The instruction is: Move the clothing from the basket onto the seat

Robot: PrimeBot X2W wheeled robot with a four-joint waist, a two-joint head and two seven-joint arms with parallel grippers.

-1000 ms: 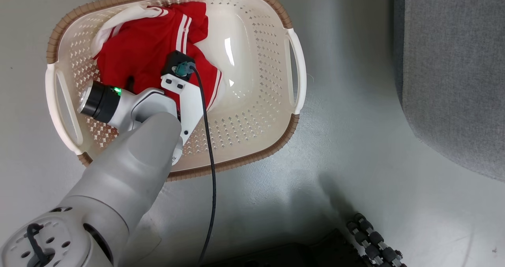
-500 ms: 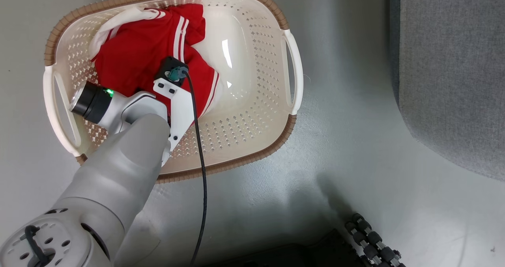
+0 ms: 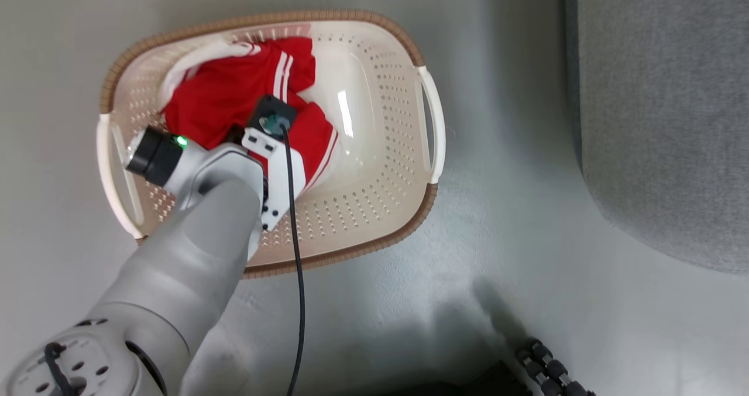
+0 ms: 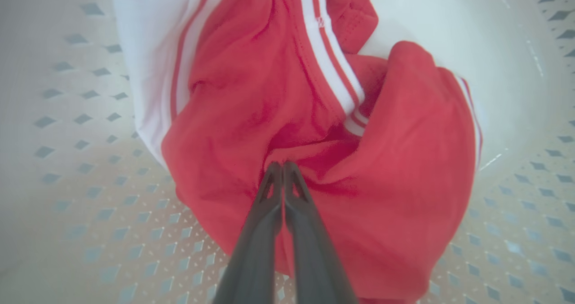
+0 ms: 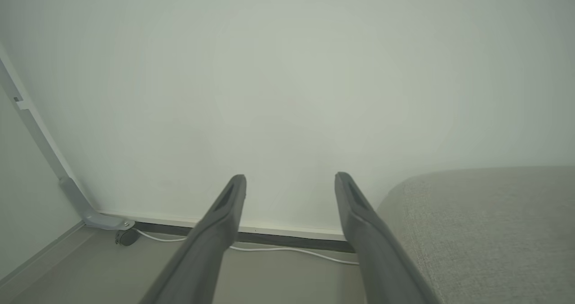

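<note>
Red clothing (image 3: 228,92) with white stripes lies bunched in the left half of the cream basket (image 3: 351,250) on the floor. My left arm reaches down into the basket, and in the head view its wrist covers the fingers. In the left wrist view the left gripper (image 4: 283,165) is shut, its tips pinched into a fold of the clothing (image 4: 233,97) above the perforated basket wall (image 4: 67,138). The grey seat (image 3: 661,109) stands apart at the right. My right gripper (image 5: 290,178) is open with nothing between its fingers, beside the seat (image 5: 485,232).
Grey floor separates the basket from the seat. My base's dark roller wheels (image 3: 550,367) show at the bottom right of the head view. In the right wrist view a white cable (image 5: 287,249) runs along the wall's foot, and a grey post with a caster (image 5: 121,234) stands at the left.
The left gripper has gone from open to shut on the fold of red fabric. The head view has shifted, so the basket looks slightly smaller and farther right.
</note>
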